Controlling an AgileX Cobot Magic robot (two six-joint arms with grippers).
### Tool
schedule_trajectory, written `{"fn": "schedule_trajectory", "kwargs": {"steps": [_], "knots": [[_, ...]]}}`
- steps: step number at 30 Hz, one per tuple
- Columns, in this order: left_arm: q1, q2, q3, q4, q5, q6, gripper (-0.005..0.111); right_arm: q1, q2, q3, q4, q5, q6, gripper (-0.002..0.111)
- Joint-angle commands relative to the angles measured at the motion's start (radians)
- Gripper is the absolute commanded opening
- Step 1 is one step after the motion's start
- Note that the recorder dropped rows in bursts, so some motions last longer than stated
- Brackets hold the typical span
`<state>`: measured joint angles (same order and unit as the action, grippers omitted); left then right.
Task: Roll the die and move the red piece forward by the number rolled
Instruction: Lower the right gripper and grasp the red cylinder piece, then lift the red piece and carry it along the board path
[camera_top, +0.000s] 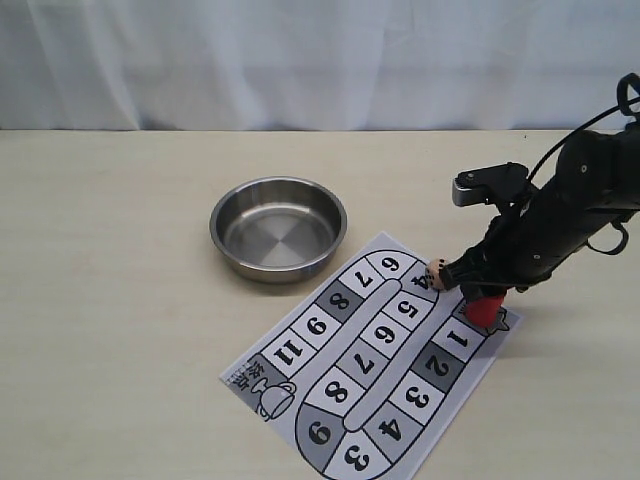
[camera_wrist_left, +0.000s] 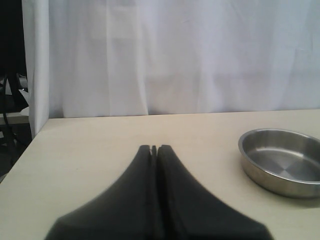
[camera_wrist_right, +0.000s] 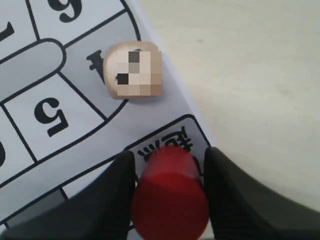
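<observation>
The red piece (camera_wrist_right: 170, 200) stands on the printed start square at the corner of the number board (camera_wrist_right: 45, 150), right beside square 1. My right gripper (camera_wrist_right: 170, 156) is shut on the red piece, one black finger tight on each side. In the exterior view, the red piece (camera_top: 487, 308) shows just under the right gripper (camera_top: 478, 292). The die (camera_wrist_right: 132, 70) lies on the board near its edge, by square 4, a short way beyond the fingertips; the exterior view also shows the die (camera_top: 436, 272). My left gripper (camera_wrist_left: 154, 147) is shut and holds nothing.
A steel bowl (camera_top: 278, 228) stands empty on the table, up and left of the number board (camera_top: 385, 335). From the left wrist, the steel bowl (camera_wrist_left: 282, 162) sits off to one side of the shut fingers. A white curtain (camera_top: 300, 60) backs the table.
</observation>
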<state>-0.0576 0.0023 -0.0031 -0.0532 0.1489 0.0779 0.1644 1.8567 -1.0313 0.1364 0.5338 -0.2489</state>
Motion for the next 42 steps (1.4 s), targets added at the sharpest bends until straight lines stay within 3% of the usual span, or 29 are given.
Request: {"fn": "schedule_trajectory", "kwargs": {"steps": [1,13,22,35,42], "knots": [[-0.002,-0.002,0.003,-0.002,-0.006,-0.005,0.0,0.001,-0.011,-0.011,0.005,0.032,0.0,0.004],[-0.002,-0.002,0.003,-0.002,-0.006,-0.005,0.0,0.014,-0.11,-0.04,0.013,0.155,0.0,0.004],[-0.002,-0.002,0.003,-0.002,-0.006,-0.005,0.0,0.164,-0.111,0.004,-0.002,0.074,0.036,0.004],[-0.002,-0.002,0.003,-0.002,-0.006,-0.005,0.0,0.159,-0.057,0.101,-0.074,-0.078,0.133,0.004],[-0.002,-0.002,0.003,-0.002,-0.006,-0.005,0.0,0.159,-0.052,0.101,-0.074,-0.06,0.133,0.004]]}}
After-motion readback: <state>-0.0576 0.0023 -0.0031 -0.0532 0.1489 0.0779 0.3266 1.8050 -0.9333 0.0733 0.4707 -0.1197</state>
